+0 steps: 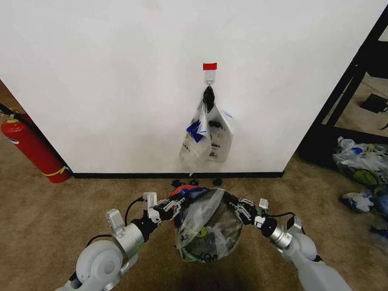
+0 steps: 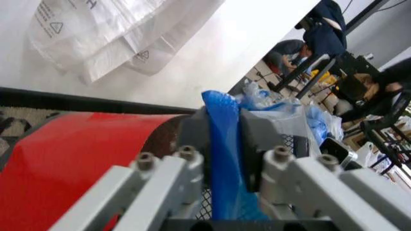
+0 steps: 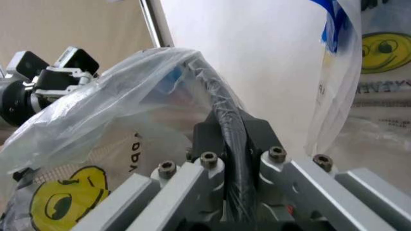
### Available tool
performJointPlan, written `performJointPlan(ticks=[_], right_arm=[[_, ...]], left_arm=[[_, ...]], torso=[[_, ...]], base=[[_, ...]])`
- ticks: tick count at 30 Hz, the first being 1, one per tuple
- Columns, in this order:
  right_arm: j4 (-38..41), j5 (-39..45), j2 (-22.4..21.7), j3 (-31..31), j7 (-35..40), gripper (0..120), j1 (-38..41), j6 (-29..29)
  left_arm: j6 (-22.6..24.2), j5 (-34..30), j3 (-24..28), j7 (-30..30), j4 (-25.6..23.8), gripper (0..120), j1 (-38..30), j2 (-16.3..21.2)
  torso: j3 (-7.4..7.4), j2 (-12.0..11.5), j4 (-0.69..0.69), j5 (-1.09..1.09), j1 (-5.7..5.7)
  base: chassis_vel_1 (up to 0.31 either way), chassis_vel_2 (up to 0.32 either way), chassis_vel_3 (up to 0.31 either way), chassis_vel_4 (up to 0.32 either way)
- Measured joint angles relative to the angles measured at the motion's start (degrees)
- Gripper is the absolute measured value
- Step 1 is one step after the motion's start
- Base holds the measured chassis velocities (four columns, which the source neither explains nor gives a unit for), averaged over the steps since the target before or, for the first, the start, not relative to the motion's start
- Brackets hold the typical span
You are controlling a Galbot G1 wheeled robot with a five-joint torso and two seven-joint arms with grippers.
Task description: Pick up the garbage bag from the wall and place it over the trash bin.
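Stretching garbage bag [image 1: 206, 227] over trash bin [image 1: 182, 195], left end effector [image 1: 171, 207] and right end effector [image 1: 237, 206] each clamped on its rim

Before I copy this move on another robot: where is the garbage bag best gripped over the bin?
At the mouth edge, on two opposite sides, coming in from left and right. The garbage bag is draped over the bin, so its film is slack except at the rim. The left gripper is pinching a blue fold, and the right gripper is pinching a bunched edge.
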Motion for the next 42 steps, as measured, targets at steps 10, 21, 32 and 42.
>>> performJointPlan(ticks=[10,21,32,42], right_arm=[[0.7,1.2,-0.2,0.0,-2.2,1,-0.2,-0.5],[3.0,5.8,-0.5,-0.8,-4.0,1,-1.3,-3.5],[2.8,6.9,0.0,-1.6,0.9,1,-2.9,-3.5],[1.9,7.6,-0.2,-2.6,9.5,1,-3.6,-3.3]], left_arm=[[-5.0,6.6,0.2,1.4,5.1,0,-1.5,-0.3],[-9.1,10.2,0.5,2.8,9.7,0,-3.6,-0.9],[-12.9,6.9,0.0,0.7,11.4,31,-2.9,-1.2],[-19.7,6.1,-3.5,20.2,17.3,70,-2.4,-0.8]], torso=[[0.0,0.0,0.0,0.0,0.0],[0.0,0.0,0.0,0.0,0.0],[0.0,0.0,0.0,0.0,0.0],[0.0,0.0,0.01,0.0,0.0]], base=[[0.0,0.0,0.0,0.0],[0.0,0.0,0.0,0.0],[0.0,0.0,0.0,0.0],[0.0,0.0,0.0,0.0]])
